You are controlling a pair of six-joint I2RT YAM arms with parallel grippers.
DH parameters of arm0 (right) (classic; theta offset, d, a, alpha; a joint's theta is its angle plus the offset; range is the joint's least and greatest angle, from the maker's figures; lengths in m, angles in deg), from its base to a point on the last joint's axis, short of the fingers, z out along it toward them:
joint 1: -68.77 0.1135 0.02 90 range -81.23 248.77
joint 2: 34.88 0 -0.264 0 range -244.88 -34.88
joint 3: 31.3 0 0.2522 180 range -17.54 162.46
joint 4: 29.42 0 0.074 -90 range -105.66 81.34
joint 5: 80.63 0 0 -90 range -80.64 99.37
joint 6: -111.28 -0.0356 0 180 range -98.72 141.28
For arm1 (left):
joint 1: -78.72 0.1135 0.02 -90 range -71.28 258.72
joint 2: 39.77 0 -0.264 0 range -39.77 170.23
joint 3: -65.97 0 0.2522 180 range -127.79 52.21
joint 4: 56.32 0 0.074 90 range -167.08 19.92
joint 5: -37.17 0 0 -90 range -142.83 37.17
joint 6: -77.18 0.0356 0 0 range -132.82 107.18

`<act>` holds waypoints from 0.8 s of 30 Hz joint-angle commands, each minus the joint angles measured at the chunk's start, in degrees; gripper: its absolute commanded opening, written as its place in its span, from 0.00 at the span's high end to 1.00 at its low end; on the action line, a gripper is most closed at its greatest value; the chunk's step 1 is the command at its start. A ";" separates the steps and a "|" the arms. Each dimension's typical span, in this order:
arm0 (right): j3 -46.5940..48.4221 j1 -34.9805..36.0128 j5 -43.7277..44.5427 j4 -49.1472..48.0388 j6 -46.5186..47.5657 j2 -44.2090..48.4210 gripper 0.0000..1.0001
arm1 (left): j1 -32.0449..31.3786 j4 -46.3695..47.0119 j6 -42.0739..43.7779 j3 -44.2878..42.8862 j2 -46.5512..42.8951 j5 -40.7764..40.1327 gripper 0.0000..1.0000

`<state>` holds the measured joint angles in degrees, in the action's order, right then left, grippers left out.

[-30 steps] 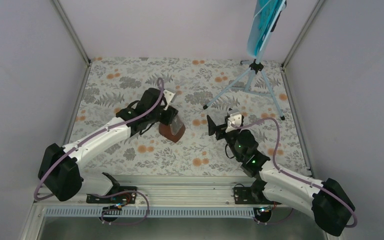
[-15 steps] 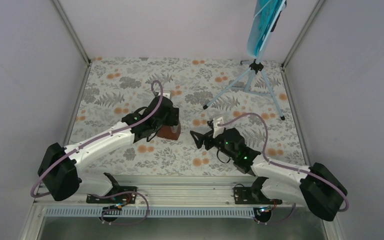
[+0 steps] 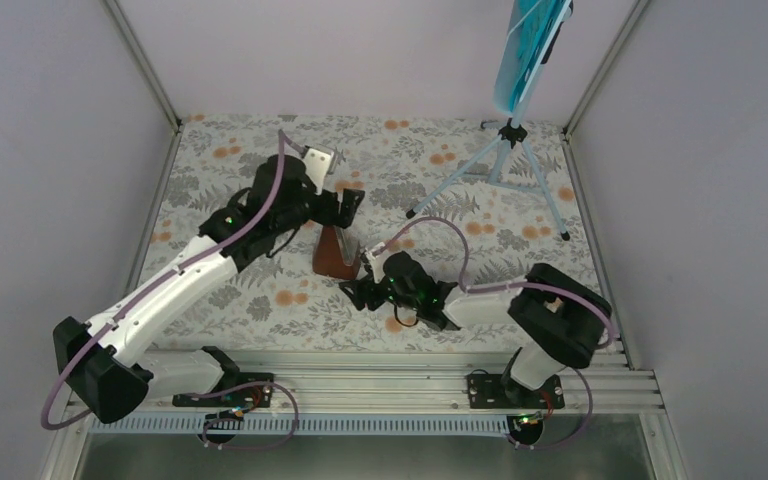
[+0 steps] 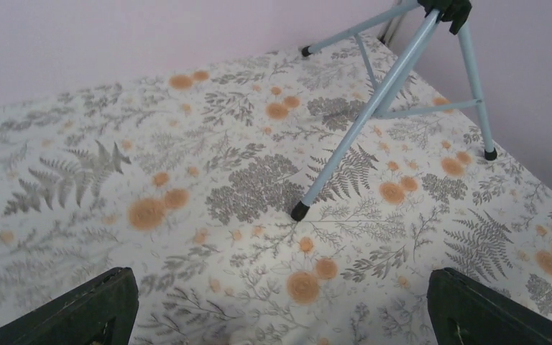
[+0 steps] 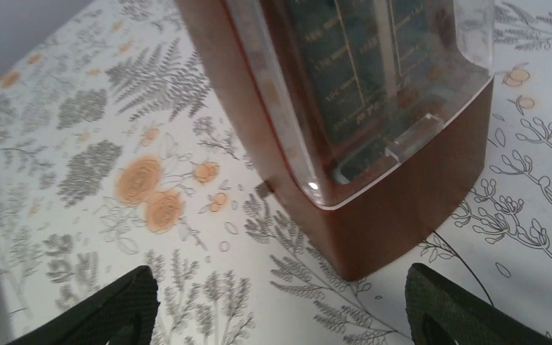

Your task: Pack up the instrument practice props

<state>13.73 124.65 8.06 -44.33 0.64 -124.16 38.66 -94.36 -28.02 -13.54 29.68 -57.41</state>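
The reddish-brown pyramid metronome stands upright mid-table, with nothing holding it. My left gripper hangs open just behind and above it. In the left wrist view the left gripper has only floral cloth between its fingers, with the stand's tripod legs ahead. My right gripper lies low at the metronome's near side, open. In the right wrist view the metronome stands just ahead of the right gripper, apart from both fingers. The pale blue music stand is at the back right, carrying the teal sheet.
A floral cloth covers the table. Pale walls close it in at the back and on both sides. A metal rail with both arm bases runs along the near edge. The tripod's feet spread over the back right corner.
My left gripper opened, let go of the metronome and rose toward the back. The metronome turned a little. My right arm swung left and low up to it.
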 commanded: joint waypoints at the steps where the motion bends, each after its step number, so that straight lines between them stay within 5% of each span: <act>1: 3.65 0.20 3.14 0.68 -0.45 -5.29 0.19 | 5.90 -0.50 9.91 -2.00 0.77 13.56 0.00; 8: 7.00 -3.37 8.90 2.79 -2.25 -12.04 0.20 | 9.31 2.87 13.43 0.11 -1.21 18.38 0.00; 17: 6.75 -10.17 5.26 2.23 2.95 -10.27 0.18 | 10.17 3.48 13.59 1.75 0.44 19.81 0.00; 24: -0.17 -8.17 -6.59 -9.10 8.12 -6.44 0.00 | 11.30 4.03 13.09 4.06 4.10 20.06 0.00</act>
<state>16.15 114.51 8.13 -45.92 4.37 -132.20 49.09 -91.27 -15.13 -10.72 31.01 -38.70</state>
